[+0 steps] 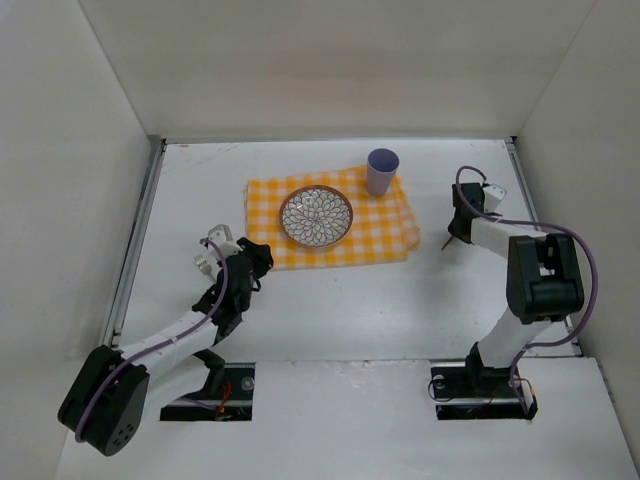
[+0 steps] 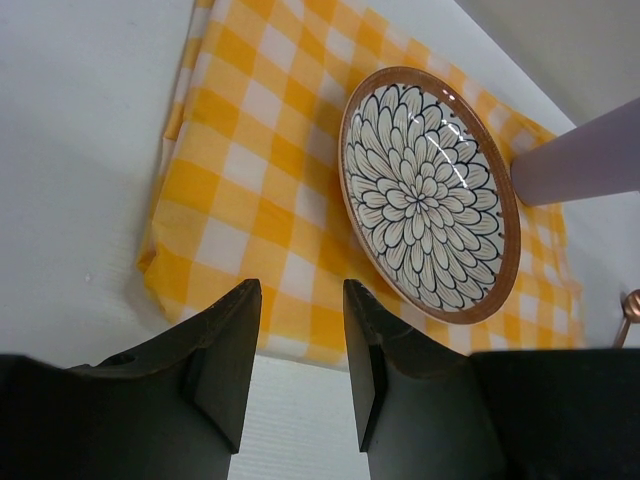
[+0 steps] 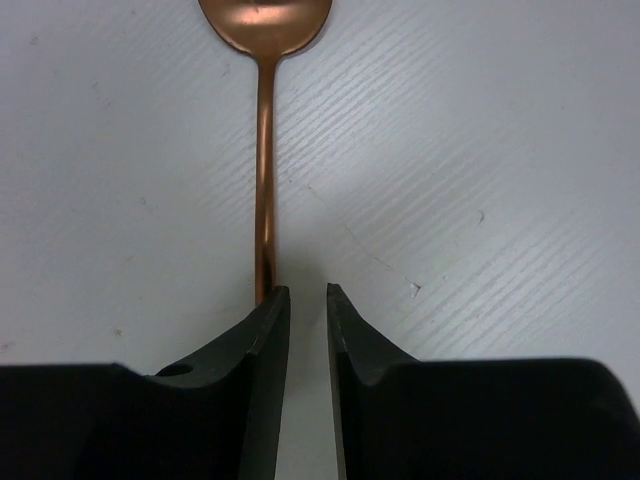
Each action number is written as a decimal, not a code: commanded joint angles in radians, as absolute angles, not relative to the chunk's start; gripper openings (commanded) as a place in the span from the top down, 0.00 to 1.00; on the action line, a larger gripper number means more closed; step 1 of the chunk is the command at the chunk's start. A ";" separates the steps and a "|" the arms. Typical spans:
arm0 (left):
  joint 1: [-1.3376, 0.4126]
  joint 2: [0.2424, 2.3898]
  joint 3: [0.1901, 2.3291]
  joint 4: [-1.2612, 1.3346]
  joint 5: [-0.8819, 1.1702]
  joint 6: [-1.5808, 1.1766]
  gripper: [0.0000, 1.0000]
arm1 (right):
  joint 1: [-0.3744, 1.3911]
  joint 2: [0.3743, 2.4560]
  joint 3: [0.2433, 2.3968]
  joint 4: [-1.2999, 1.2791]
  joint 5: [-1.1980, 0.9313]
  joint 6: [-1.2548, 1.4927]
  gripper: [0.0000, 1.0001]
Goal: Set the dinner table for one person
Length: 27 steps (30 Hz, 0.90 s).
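Matte white flat dinner table surface point(image 1: 330, 310) spans the whole view under everything, with pale walls on its left, far and right sides and both arm bases at its near edge. Yellow-and-white checked cloth point(image 1: 375, 235) lies flat mid-surface, toward the far side. Round plate point(image 1: 316, 217) with brown rim and blue-white petal pattern sits on the cloth, centre-left. Lavender cylindrical cup point(image 1: 382, 171) stands upright on the cloth's far right corner, near the plate, not touching it.

Left tool point(image 2: 300, 300): black fingers apart, nothing between them, at the cloth's near left corner, pointing toward the plate.

Right tool point(image 3: 308, 292): right of the cloth, well apart from the cup. Its fingers are apart by only a thin slit, with bare white showing through. Thin copper-coloured metal spoon point(image 3: 264, 150) runs straight ahead of it, bowl away, seen against bare surface. The handle end goes out of sight behind the tip of the finger point(image 3: 250, 380) on the left of the wrist view, not into the slit. Touching or not: cannot tell.
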<state>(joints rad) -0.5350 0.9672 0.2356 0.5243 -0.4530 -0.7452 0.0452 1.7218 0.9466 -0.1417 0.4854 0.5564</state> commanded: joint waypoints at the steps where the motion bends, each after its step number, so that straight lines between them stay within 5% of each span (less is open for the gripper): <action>1: -0.533 0.983 0.236 0.584 -0.448 -0.752 0.64 | 0.041 1.625 0.925 -0.106 0.505 0.558 0.73; 9: -0.541 1.008 0.242 0.600 -0.434 -0.753 0.64 | 0.035 1.635 0.977 -0.100 0.454 0.551 0.65; 27: -0.527 1.005 0.235 0.600 -0.434 -0.759 0.64 | 0.013 1.801 1.043 -0.094 0.383 0.558 0.74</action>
